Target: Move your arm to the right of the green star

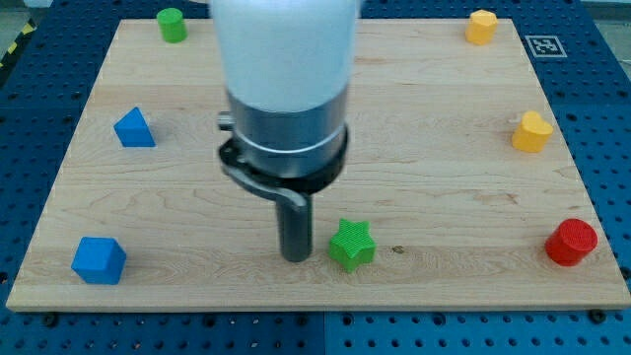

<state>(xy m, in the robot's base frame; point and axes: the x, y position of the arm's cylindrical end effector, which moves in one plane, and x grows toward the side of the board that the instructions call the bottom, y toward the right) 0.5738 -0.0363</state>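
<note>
The green star (352, 245) lies on the wooden board (444, 177) near the view's bottom, slightly right of centre. My tip (297, 257) is on the board just left of the star, a small gap between them. The arm's white and grey body rises above it and hides the board's upper middle.
A green cylinder (172, 25) sits at the top left. A blue triangular block (134, 128) is at the left, a blue cube (99, 260) at the bottom left. Yellow blocks sit at the top right (481, 26) and right (530, 132). A red cylinder (572, 243) is at the bottom right.
</note>
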